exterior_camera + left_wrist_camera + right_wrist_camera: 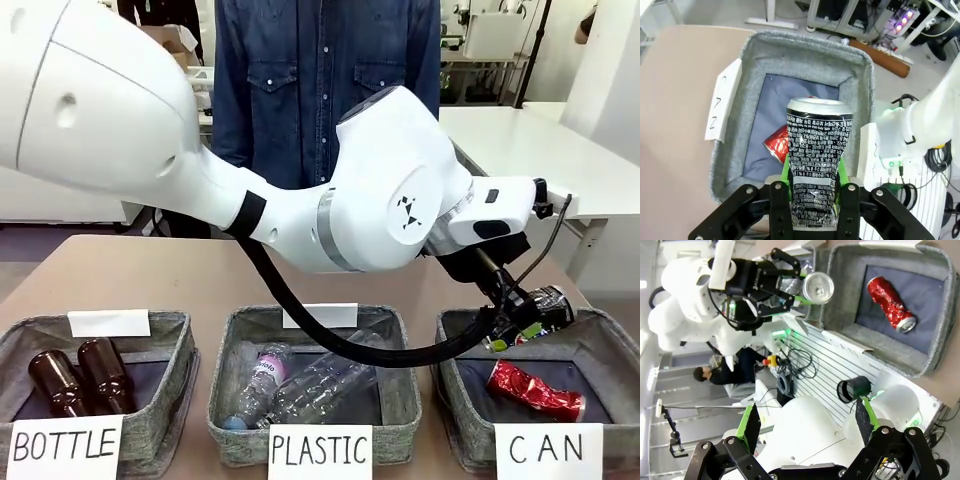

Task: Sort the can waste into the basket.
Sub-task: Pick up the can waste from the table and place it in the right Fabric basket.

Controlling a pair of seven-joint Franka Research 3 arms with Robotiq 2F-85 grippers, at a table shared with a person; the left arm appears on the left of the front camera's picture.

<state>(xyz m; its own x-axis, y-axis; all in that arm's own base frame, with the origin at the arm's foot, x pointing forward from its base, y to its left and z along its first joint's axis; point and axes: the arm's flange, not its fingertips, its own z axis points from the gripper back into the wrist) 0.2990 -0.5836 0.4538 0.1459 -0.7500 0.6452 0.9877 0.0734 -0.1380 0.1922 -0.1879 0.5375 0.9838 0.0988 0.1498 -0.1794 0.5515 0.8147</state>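
You have the left gripper (810, 192) clamped on the black can (816, 165), poised above the CAN basket (790, 60); judge it centred over the dark floor before you let go, clear of the rim. The right gripper (805, 420) hangs wide apart, holding nothing. Count three baskets, two cans, with the red can (535, 388) already lying inside.

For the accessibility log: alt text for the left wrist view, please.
The left gripper holds a black can upright above the grey CAN basket, where a dented red can already lies on the dark bottom.
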